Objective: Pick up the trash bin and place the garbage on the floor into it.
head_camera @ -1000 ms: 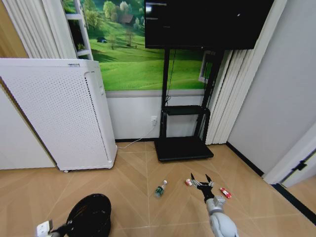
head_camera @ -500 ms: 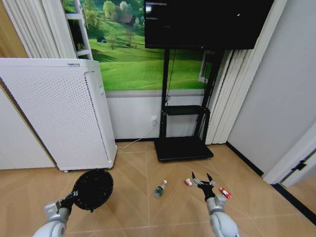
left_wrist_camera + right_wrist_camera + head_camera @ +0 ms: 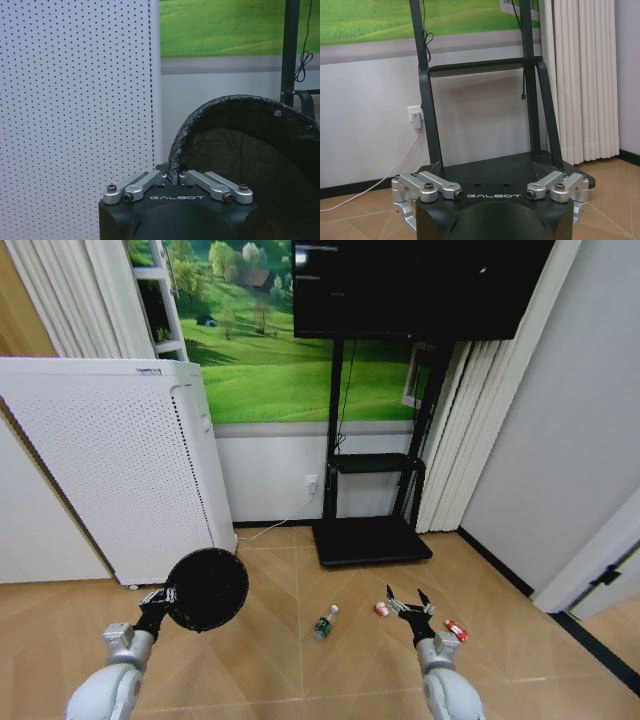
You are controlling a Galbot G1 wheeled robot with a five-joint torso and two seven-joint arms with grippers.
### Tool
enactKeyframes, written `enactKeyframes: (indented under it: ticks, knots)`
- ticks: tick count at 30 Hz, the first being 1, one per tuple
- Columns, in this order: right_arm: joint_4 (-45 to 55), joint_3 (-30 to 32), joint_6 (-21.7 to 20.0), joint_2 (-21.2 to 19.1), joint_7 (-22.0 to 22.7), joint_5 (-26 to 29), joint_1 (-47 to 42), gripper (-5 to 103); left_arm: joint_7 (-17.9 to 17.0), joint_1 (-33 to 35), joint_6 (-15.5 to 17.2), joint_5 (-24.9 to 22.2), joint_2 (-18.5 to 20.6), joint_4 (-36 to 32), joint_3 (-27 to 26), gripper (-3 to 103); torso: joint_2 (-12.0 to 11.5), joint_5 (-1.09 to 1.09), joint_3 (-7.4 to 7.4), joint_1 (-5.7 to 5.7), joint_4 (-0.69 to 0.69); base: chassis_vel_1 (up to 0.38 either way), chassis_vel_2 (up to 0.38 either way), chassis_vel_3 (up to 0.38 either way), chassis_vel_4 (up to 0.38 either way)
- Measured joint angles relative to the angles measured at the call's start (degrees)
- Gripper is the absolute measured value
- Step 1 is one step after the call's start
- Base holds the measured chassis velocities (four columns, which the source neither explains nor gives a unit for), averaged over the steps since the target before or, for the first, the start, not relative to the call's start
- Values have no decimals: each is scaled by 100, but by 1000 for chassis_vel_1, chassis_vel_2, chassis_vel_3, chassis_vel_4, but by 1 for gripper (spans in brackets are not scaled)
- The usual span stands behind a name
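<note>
A wheeled robot holds the trash bin (image 3: 207, 589) off the floor (image 3: 300, 660) between seven and eight o'clock in the head view, its mouth tipped toward the camera so the dark inside shows. The tilt likely comes from being gripped by one edge alone, and the lifted position suits carrying it over to the litter. In the left wrist view the left claw (image 3: 172, 176) is pinched on the bin's rim, the two silver fingers (image 3: 142, 182) drawn in until they nearly meet, with the liner's crinkled edge caught between them. A tall white perforated appliance (image 3: 120, 460) stands just behind the bin.

The garbage lies untouched on the wood floor near six o'clock: a clear bottle (image 3: 324, 622) with a green label, a small red-and-white item (image 3: 381, 609) just beside the right claw as seen from the head camera, and another red-and-white item (image 3: 456, 630) toward five o'clock. None of it is in the bin yet.

The right claw (image 3: 407, 604) hangs low over the floor between the two small items, fingers spread wide and holding nothing (whether it touches either piece cannot be told). The right wrist view faces the black TV stand (image 3: 485, 125) against the wall, the silver fingers (image 3: 427, 187) set well apart.
</note>
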Motion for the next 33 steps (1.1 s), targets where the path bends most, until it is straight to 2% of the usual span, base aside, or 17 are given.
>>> enactKeyframes:
  ticks: [19, 33]
  knots:
    - [137, 0, -323, -14, -33, -16, 72, 100, 96, 18, -18, -41, 9, -229, 183, 3, 0, 0, 0, 0, -1, 0, 0, 0, 0]
    - [25, -7, -207, -84, -170, -19, 59, 100, 118, 51, 13, 94, -102, -290, 242, 3, 1, 0, -1, -1, 0, -17, 18, 20, -21]
